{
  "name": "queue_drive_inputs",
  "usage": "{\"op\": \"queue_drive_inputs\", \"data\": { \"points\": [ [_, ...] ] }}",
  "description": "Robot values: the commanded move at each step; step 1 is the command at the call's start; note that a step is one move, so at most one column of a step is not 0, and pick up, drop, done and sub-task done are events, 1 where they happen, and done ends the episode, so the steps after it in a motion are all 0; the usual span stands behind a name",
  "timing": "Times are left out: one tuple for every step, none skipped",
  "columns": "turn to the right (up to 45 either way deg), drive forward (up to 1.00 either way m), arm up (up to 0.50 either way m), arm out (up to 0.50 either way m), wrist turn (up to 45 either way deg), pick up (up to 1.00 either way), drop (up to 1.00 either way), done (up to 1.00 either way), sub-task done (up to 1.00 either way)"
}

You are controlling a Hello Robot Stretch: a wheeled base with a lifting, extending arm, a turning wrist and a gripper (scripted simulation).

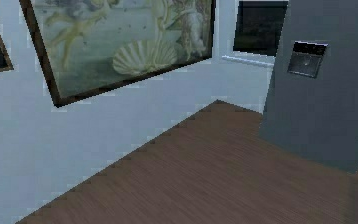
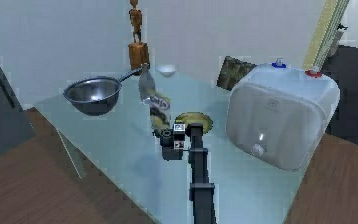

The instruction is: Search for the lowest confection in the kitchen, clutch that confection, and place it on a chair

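Pale tabletop [image 2: 97, 145], arm side view: dark gripper [image 2: 160, 124] near round yellow-green plate [image 2: 94, 95], its hold impossible to tell; forward view: large framed shell painting [image 1: 127, 40].

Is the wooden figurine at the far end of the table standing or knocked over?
Upright: the wooden figurine stands erect on its block base on the table.

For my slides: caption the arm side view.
Arm stretched over a pale table bearing a metal bowl, wooden figurine and white tank.
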Motion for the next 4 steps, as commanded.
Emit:
{"op": "queue_drive_inputs", "data": {
  "points": [
    [0.0,0.0,0.24,0.0,0.0,0.0,0.0,0.0,0.0],
    [0.0,0.0,0.0,0.0,-45.0,0.0,0.0,0.0,0.0],
    [0.0,0.0,0.0,0.0,-45.0,0.0,0.0,0.0,0.0],
    [0.0,0.0,0.0,0.0,-36.0,0.0,0.0,0.0,0.0]
  ]
}}
